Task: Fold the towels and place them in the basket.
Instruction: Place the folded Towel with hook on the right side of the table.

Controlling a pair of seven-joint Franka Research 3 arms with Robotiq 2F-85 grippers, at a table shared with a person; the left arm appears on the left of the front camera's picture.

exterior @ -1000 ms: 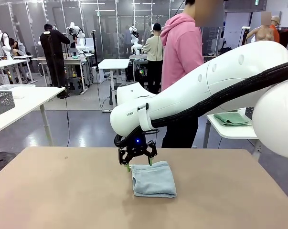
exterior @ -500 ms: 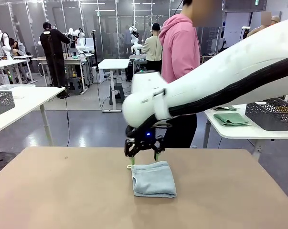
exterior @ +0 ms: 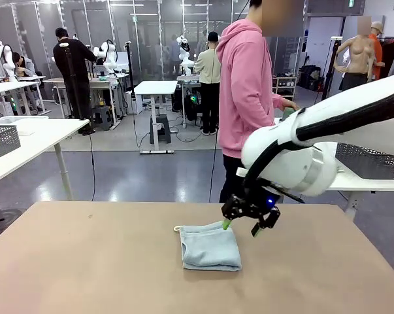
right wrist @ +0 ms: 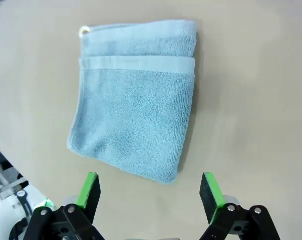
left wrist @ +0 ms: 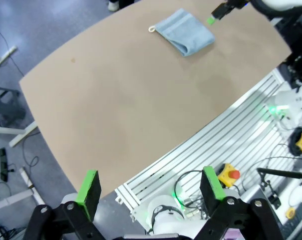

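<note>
Front view is being lit evenly from overhead. Bright strips are being reflected in the glass partitions [exterior: 151, 39], and a dull sheen is being thrown on the grey floor [exterior: 118, 173]. The table [exterior: 85, 261] is being shown in flat, diffuse light, with only a faint shadow being cast under the towel [exterior: 210, 247]. The right arm [exterior: 340, 121] is being rendered slightly soft at its edges.

Left wrist view: the table's straight edges are being bent by wide-angle distortion, and green lamps [left wrist: 272, 108] are being flared.

Right wrist view: terry weave is being resolved crisply, and a soft shadow is being cast along the towel's right edge.
</note>
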